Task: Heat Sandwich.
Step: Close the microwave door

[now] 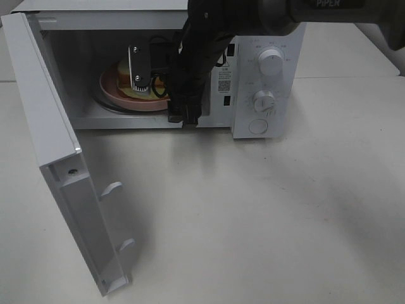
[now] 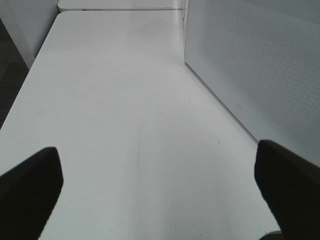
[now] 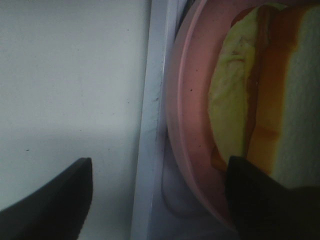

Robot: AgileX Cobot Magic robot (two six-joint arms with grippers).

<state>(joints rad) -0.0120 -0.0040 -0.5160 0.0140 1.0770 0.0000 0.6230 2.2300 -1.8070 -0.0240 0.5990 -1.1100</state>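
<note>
Sandwich (image 3: 227, 100) behind right arm (image 1: 190, 63), door (image 1: 44, 120) open

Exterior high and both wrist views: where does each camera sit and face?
Exterior high: mounted high in front, looks down at the open microwave on the table; right arm reaches inside.
Left wrist: on the left arm, looks along the table beside a dotted white panel; open left hand shows.
Right wrist: on the right arm, looks closely at the pink plate and sandwich; open right hand shows.
Shared: exterior high and right wrist both show plate and sandwich.
</note>
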